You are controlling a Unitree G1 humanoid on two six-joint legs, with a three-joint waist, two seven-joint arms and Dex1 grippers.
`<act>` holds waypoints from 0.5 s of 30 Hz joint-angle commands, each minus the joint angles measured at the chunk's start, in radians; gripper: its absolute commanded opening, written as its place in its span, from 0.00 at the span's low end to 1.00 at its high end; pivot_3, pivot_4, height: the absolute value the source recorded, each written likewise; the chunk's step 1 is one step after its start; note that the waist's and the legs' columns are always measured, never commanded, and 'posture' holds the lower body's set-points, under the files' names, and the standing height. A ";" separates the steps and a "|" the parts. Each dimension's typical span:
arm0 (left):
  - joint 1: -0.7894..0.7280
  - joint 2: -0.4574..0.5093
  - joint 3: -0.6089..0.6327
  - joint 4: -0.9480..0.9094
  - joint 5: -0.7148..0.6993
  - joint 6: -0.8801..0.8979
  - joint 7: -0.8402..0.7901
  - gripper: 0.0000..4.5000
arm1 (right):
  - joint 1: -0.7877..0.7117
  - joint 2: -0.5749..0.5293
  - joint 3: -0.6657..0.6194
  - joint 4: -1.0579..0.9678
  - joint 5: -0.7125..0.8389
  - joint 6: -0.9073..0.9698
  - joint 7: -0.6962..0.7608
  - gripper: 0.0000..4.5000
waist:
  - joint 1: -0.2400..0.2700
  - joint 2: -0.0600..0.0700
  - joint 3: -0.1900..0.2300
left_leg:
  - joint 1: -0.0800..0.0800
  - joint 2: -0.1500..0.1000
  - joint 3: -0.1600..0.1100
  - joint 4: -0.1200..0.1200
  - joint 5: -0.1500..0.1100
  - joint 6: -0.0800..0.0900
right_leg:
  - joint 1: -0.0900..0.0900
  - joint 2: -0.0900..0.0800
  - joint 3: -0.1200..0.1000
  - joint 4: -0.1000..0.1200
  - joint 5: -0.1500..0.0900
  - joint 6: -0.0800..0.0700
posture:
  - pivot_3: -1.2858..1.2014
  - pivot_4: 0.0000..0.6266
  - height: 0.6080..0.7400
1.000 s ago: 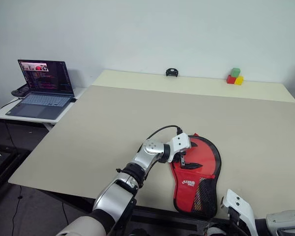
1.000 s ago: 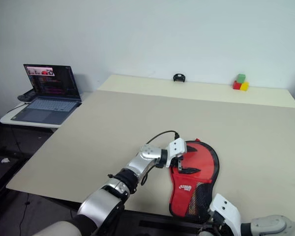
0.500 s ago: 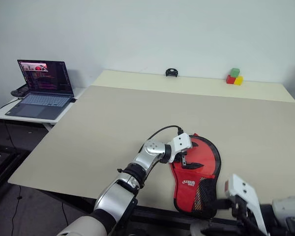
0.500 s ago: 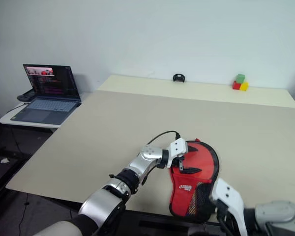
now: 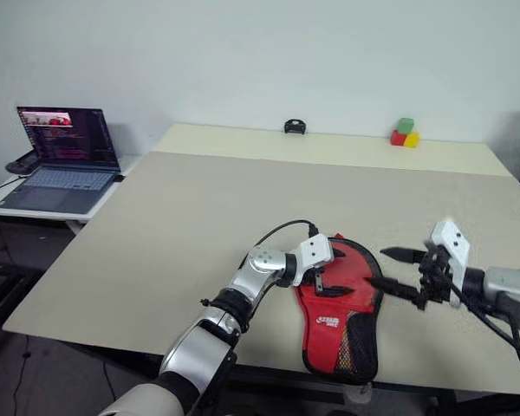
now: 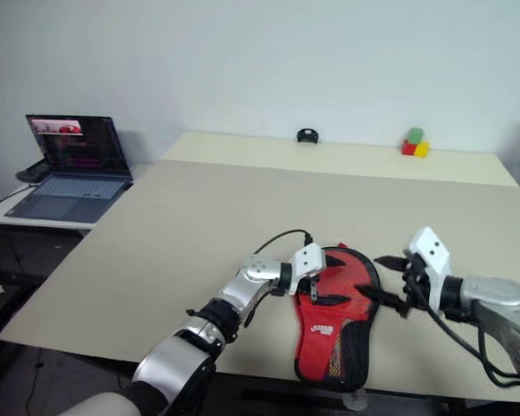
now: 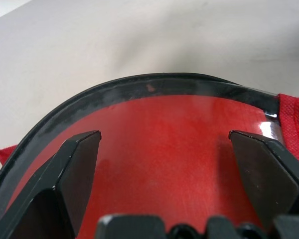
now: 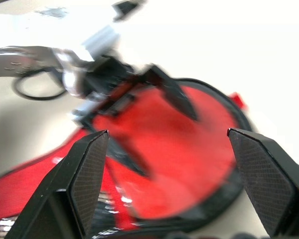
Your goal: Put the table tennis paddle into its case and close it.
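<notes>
The case (image 5: 340, 305) lies flat near the table's front edge, red with a white logo, a mesh pocket and black edging. A smooth red face inside a black rim (image 7: 164, 124) fills its round end; it looks like the table tennis paddle, but I cannot be sure, and the handle is hidden. My left gripper (image 5: 332, 274) is open, its fingers spread low over that round end. My right gripper (image 5: 378, 267) hovers just right of the case, open and pointing at it, holding nothing. The right wrist view looks along its spread fingers (image 8: 89, 164) at the case (image 8: 199, 164) and the left gripper (image 8: 139, 124).
The beige table (image 5: 199, 208) stretches far beyond the case. A red, green and yellow stack of blocks (image 5: 405, 133) and a small black object (image 5: 294, 126) sit at the far edge. An open laptop (image 5: 61, 156) stands on a side table to the left.
My right arm has come up from below the table's front edge to the right side of the case, and its jaws have opened. The left gripper has stayed put. The camera has shifted slightly.
</notes>
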 commanded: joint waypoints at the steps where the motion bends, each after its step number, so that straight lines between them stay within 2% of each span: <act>1: 0.072 0.071 -0.007 -0.118 -0.013 0.066 -0.073 1.00 | -0.042 0.031 0.011 0.084 -0.039 -0.093 0.055 0.92 | -0.015 0.002 0.002 | 0.000 0.000 0.001 0.000 0.000 0.000 | -0.001 0.000 0.001 0.000 0.000 0.000 | 0.52 0.24 1.00; 6: 0.153 0.160 0.027 -0.398 -0.100 0.210 -0.110 1.00 | -0.079 0.059 0.027 0.168 -0.076 -0.147 0.102 0.92 | -0.026 0.008 0.007 | -0.003 0.001 0.003 -0.001 0.000 -0.001 | -0.007 0.000 0.005 0.004 0.000 -0.001 | 0.52 0.24 1.00; 7: 0.189 0.202 0.065 -0.509 -0.144 0.282 -0.104 1.00 | -0.101 0.063 0.029 0.203 -0.083 -0.161 0.118 0.92 | -0.025 0.008 0.008 | -0.003 0.001 0.003 0.000 0.000 -0.001 | -0.008 0.000 0.005 0.005 0.000 -0.001 | 0.52 0.24 1.00; 10: 0.284 0.286 0.154 -0.759 -0.228 0.449 -0.048 1.00 | -0.166 0.072 0.024 0.323 -0.105 -0.208 0.163 0.92 | -0.028 0.008 0.010 | -0.006 0.001 0.007 0.000 0.000 -0.001 | -0.014 -0.001 0.009 0.010 0.000 -0.001 | 0.52 0.24 1.00; 15: 0.419 0.349 0.238 -0.993 -0.281 0.608 0.069 1.00 | -0.247 0.065 0.033 0.490 -0.159 -0.283 0.228 0.92 | -0.023 0.010 0.011 | -0.007 0.001 0.007 0.001 0.001 -0.001 | -0.017 -0.002 0.010 0.013 -0.001 -0.002 | 0.52 0.24 1.00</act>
